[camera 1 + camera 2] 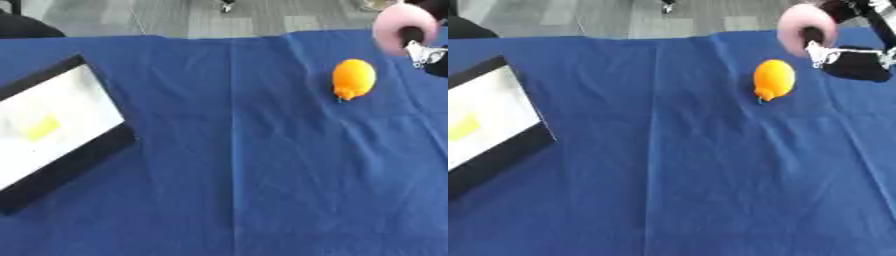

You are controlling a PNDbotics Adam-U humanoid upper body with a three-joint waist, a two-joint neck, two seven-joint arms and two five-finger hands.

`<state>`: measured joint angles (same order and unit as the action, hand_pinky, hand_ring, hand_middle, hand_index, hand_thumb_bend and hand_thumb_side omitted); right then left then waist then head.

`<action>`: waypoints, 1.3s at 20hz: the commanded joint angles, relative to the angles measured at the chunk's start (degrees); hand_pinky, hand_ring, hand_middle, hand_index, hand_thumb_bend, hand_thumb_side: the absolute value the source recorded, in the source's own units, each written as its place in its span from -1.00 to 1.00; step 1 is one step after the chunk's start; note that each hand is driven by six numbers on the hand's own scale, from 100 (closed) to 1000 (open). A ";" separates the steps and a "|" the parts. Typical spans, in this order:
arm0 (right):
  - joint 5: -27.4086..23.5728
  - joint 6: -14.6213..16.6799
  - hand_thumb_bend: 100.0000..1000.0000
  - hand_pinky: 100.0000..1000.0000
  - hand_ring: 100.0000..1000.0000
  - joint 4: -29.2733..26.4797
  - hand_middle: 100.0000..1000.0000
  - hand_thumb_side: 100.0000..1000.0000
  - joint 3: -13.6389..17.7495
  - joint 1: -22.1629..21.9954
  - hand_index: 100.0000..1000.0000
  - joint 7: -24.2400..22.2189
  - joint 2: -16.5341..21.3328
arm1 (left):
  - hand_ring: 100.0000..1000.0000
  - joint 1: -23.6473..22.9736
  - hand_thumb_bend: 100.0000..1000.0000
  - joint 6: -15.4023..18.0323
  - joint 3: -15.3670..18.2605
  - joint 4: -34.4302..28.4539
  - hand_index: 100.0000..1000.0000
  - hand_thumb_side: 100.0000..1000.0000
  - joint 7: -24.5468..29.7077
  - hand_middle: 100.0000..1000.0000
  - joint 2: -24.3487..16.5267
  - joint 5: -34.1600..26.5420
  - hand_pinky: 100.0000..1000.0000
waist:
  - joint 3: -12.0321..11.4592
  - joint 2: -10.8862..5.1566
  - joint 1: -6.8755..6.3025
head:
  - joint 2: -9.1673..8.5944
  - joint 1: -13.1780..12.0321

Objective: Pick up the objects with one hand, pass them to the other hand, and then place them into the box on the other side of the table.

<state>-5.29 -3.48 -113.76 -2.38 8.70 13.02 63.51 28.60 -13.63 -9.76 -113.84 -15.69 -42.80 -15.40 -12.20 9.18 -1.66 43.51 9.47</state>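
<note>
Fingers of my right hand curl through a pink ring, holding it raised at the table's far right corner. Just beside it, nearer the middle, an orange rounded object lies on the blue cloth. Well apart, at the left edge, sits the black-walled box, its white floor bearing a small yellow piece. My left hand shows in neither view.

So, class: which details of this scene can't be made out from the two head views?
- Right hand: cut by the right edge; grip on the pink ring unclear.
- Left hand: in neither view.
- Box: cut by the left edge.
- Yellow item inside: a blurred patch.
- Orange object: its identity.
</note>
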 commanded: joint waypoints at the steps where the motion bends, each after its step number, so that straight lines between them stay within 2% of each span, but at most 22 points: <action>1: -2.04 -0.15 -0.98 0.30 0.01 -0.83 -0.30 -1.00 -1.58 2.56 0.06 -0.99 -0.64 | 0.26 1.96 -1.00 0.05 1.27 -0.75 0.49 0.03 0.29 0.35 -2.98 -0.50 0.40 | -0.16 -1.88 0.46 | 0.57 -0.66; 2: -2.50 -0.27 -0.99 0.30 0.01 -0.83 -0.30 -1.00 -2.42 3.45 0.06 -1.12 -1.48 | 0.27 2.50 -1.00 0.06 1.33 -0.75 0.50 0.03 0.40 0.35 -3.35 -0.58 0.40 | -0.19 -2.05 0.46 | 0.58 -0.76; 3: -2.82 -0.36 -0.85 0.30 0.01 -0.83 -0.29 -1.00 -3.14 4.19 0.07 -1.14 -2.15 | 0.27 2.93 -1.00 0.05 1.37 -0.75 0.50 0.02 0.52 0.35 -3.68 -0.63 0.41 | -0.19 -2.17 0.47 | 0.59 -0.83; 4: -3.06 -0.31 -1.00 0.30 0.01 -0.83 -0.29 -1.00 -3.79 4.95 0.07 -1.03 -2.87 | 0.27 3.44 -1.00 0.09 1.36 -0.75 0.50 0.02 0.67 0.36 -4.04 -0.55 0.41 | -0.18 -2.29 0.47 | 0.60 -0.89; 13: -1.12 -0.05 -1.00 0.31 0.01 -0.83 -0.29 -1.00 -10.19 9.94 0.07 -1.28 -8.95 | 0.29 8.69 -1.00 -0.81 0.49 -0.75 0.51 0.01 3.09 0.37 -6.11 0.41 0.43 | 0.17 -3.12 0.70 | 0.60 -2.36; 14: -0.44 -0.11 -0.89 0.31 0.01 -0.83 -0.29 -1.00 -10.96 10.34 0.07 -1.43 -9.65 | 0.29 9.20 -1.00 -1.10 0.25 -0.75 0.51 0.00 3.55 0.37 -6.27 0.55 0.43 | 0.22 -3.22 0.74 | 0.60 -2.58; 15: 0.12 -0.21 -1.00 0.31 0.01 -0.83 -0.29 -1.00 -11.76 10.80 0.07 -1.50 -10.40 | 0.30 9.71 -1.00 -1.51 -0.06 -0.75 0.51 0.00 4.08 0.38 -6.53 0.69 0.43 | 0.29 -3.34 0.79 | 0.60 -2.75; 18: 1.43 -0.44 -1.00 0.30 0.01 -0.83 -0.29 -1.00 -13.90 12.23 0.07 -1.16 -12.27 | 0.30 11.22 -1.00 -3.08 -1.27 -0.75 0.52 -0.03 5.84 0.38 -7.36 1.15 0.43 | 0.48 -3.70 0.90 | 0.60 -3.04; 24: 2.30 -0.84 -1.00 0.30 0.01 -0.83 -0.29 -1.00 -15.29 12.94 0.07 -0.31 -13.15 | 0.30 12.11 -1.00 -4.23 -1.80 -0.75 0.52 -0.03 7.21 0.38 -7.65 1.87 0.43 | 0.53 -3.86 0.95 | 0.60 -3.14; 25: 2.14 -0.73 -1.00 0.29 0.01 -0.83 -0.29 -1.00 -15.60 13.25 0.09 -0.10 -13.46 | 0.34 12.43 -1.00 -4.44 -2.10 -0.75 0.57 -0.18 7.42 0.42 -7.96 1.88 0.46 | 0.49 -3.97 0.75 | 0.60 -3.12; 26: 1.81 -0.87 -1.00 0.29 0.01 -0.83 -0.28 -1.00 -16.41 14.08 0.09 0.42 -14.30 | 0.35 13.23 -1.00 -4.96 -2.94 -0.75 0.58 -0.20 7.94 0.43 -8.77 1.81 0.46 | 0.55 -4.01 0.63 | 0.60 -3.22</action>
<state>-3.38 -4.40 -113.77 -18.94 21.79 12.95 48.73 40.62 -18.38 -12.86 -113.92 -8.14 -49.00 -13.98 -11.65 7.15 -1.38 43.80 6.45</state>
